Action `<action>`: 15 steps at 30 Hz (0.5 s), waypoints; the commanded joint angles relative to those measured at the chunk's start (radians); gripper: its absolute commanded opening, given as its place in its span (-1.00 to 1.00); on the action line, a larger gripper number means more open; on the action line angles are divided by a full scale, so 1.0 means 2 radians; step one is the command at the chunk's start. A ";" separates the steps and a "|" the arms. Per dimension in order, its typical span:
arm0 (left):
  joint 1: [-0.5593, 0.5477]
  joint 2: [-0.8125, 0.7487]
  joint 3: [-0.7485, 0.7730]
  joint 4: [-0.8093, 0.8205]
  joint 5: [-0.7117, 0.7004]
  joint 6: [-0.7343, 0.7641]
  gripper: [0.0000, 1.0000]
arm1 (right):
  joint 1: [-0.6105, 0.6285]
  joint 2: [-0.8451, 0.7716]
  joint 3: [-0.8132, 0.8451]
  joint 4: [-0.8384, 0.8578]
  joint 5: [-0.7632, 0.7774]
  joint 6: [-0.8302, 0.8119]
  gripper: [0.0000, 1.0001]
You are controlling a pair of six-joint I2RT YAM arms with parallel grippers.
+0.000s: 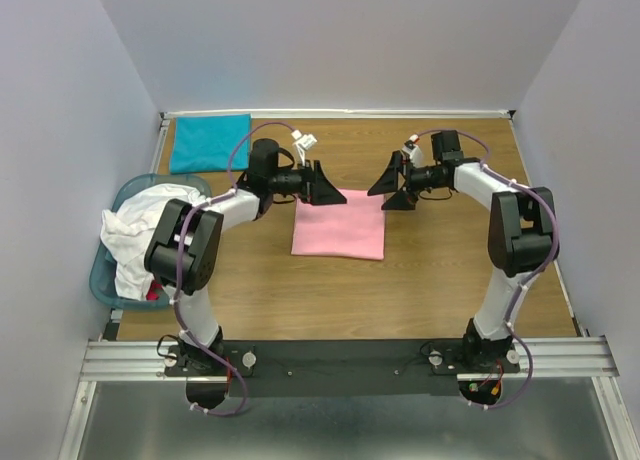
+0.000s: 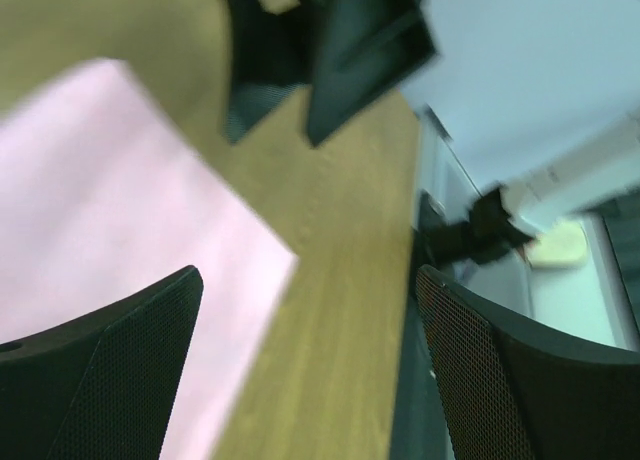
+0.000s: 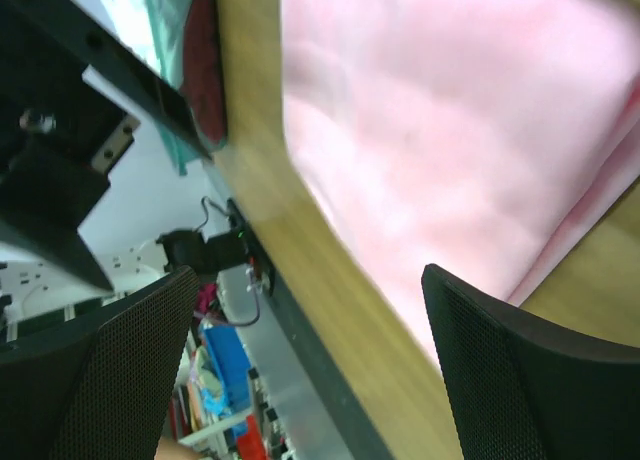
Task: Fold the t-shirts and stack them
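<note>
Two lie folded: pink t-shirt (image 1: 338, 223) centre; teal t-shirt (image 1: 209, 143), seemingly, far-left corner.

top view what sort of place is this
Probably a robot lab cell: plain grey walls box in a wooden table, and two robot arms are bolted to a silver metal rail at its edge.

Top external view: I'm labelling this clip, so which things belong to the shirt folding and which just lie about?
Job:
folded light pink cloth t-shirt
folded teal cloth t-shirt
crumpled white cloth shirts

Lying about:
light-blue plastic basket
wooden table
</note>
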 commanded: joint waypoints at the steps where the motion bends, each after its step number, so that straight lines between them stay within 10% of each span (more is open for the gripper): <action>1: 0.040 0.069 0.026 -0.010 -0.039 0.004 0.91 | 0.003 0.059 0.059 0.008 0.042 -0.009 1.00; 15: 0.096 0.208 0.123 -0.030 -0.089 -0.003 0.90 | -0.002 0.198 0.192 0.008 0.138 -0.044 1.00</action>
